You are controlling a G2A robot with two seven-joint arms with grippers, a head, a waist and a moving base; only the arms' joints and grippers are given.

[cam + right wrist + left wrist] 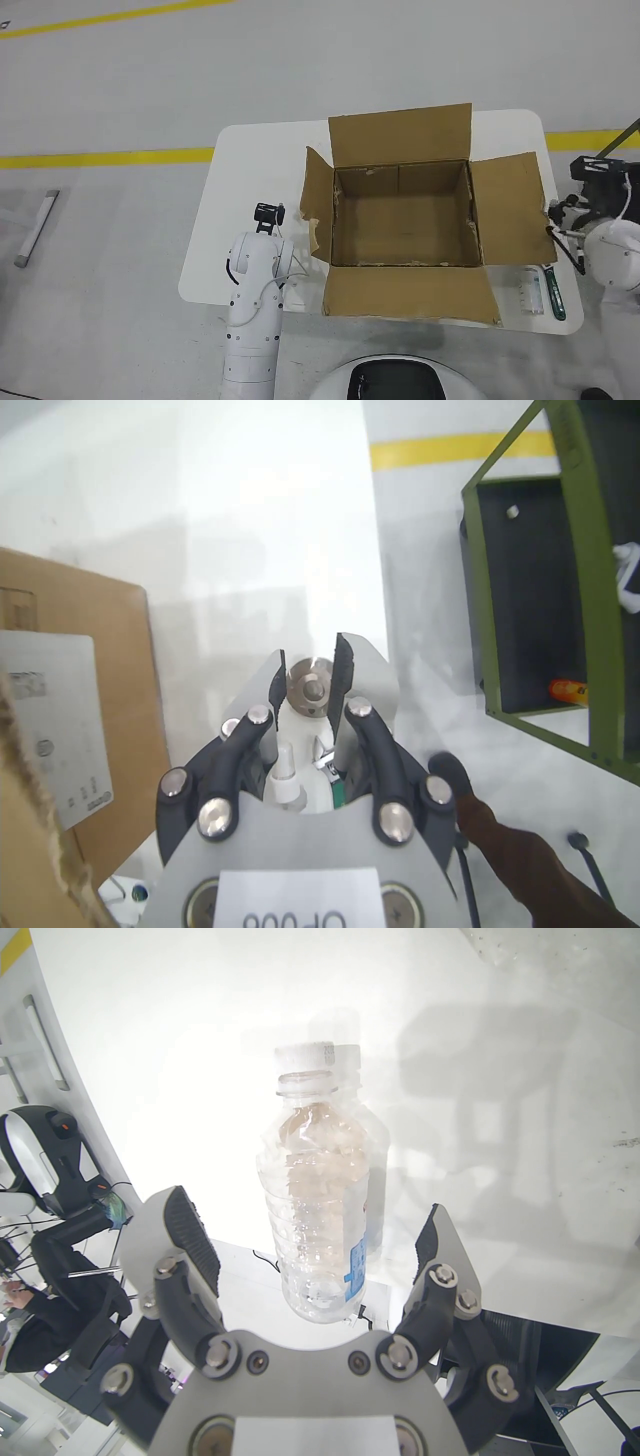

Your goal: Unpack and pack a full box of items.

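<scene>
Plainly, the brown cardboard box (400, 180) sits open in the middle of the white round-cornered table (260, 170), with all four flaps folded outward and its floor bare. In the top view the left arm is over the table's front-left part, just beside the box's left flap, and covers whatever lies beneath it.

Seen from the left wrist, the left claw (305, 1205) is released. Its ribbed black pads (187, 1228) are spread wide, and a clear plastic bottle with a white cap (312, 1168) lies between them, touching neither. The bottle's base points toward the claw and its cap away. It seems to lie on its side on the table, though glare off the white surface makes that hard to confirm. Part of a blue-printed label shows low on its side.

The right arm is over the table's right edge, beside the box's right flap. The right claw (310, 665) has a round metal disc (311, 692) at its tip, with the disc's rim partly hidden. I cannot tell whether the claw is grasping the disc or is merely over it. Nearer the palm, a white spray bottle (286, 770) and a green-handled wrench (334, 785) are each mostly hidden by the claw. In the top view the wrench (554, 292) lies near the table's front-right corner.

Beyond the table's right side, a green-framed black bin (525, 600) is cut off at the edge. A small orange thing (567, 690) in its corner is too small to make out.
</scene>
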